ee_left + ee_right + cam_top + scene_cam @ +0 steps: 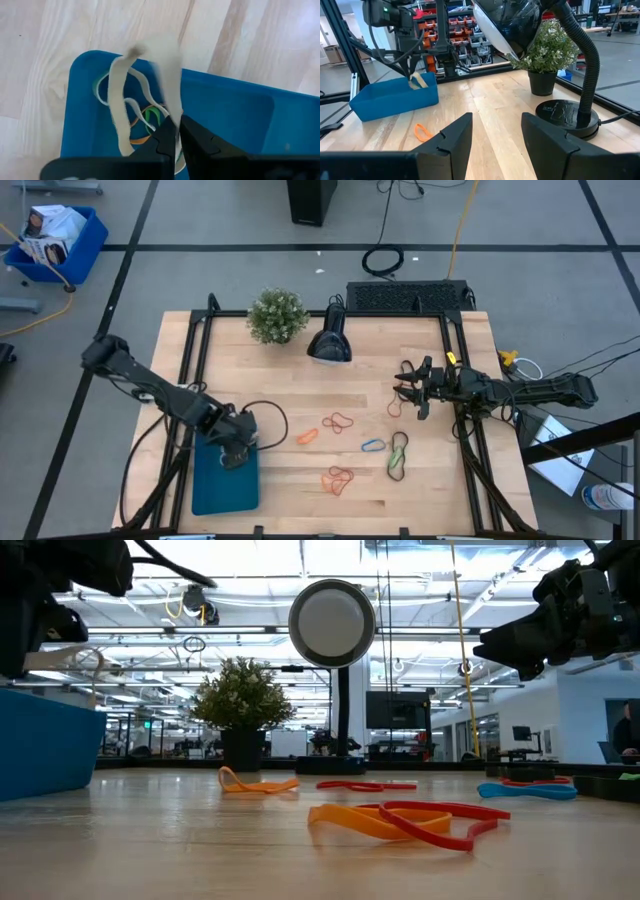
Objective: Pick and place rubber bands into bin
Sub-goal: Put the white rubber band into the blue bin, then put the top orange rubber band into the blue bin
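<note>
Tan rubber band (120, 100), flat limp loop, pinched by left end effector (177, 131) over bin (235, 115)

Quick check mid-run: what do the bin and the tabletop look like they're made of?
The bin looks like moulded plastic: even teal-blue, smooth, faintly glossy, with rounded corners. The tabletop looks like light wood, probably butcher-block: pale strips with visible grain and a low-sheen finish. Neither can be confirmed by look alone.
</note>
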Robot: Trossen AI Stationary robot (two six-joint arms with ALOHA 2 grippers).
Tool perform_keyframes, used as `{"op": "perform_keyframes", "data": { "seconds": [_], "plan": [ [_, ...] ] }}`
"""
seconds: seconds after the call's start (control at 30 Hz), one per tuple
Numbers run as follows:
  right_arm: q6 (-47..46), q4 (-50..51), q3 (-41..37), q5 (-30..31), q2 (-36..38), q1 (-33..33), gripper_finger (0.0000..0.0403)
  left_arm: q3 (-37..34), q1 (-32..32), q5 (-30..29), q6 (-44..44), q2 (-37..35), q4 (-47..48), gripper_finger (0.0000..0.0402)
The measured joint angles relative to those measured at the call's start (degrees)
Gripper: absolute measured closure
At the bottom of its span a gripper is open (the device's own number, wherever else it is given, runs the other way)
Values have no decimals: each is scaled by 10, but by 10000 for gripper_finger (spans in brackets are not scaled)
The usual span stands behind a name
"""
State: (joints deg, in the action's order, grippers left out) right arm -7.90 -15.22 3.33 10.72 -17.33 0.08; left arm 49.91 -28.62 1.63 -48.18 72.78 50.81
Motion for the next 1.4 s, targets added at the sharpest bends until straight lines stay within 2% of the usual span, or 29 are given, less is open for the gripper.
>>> {"op": "perform_keyframes", "data": {
  "seconds": [0.33,0.57,0.67,0.93,1.23,1.4],
  "plan": [
    [0,1,0,0,0,0,238,0,0,-6,-4,11,-6,395],
    [0,5,0,0,0,0,238,0,-14,68,-29,11,-3,345],
    [0,5,0,0,0,0,238,0,-21,73,-48,11,0,326],
    [0,3,0,0,0,0,238,0,-29,104,-48,11,0,314],
    [0,2,0,0,0,0,238,0,-21,82,-40,11,-6,314],
    [0,2,0,0,0,0,238,0,8,55,39,11,-95,314]
  ]
}}
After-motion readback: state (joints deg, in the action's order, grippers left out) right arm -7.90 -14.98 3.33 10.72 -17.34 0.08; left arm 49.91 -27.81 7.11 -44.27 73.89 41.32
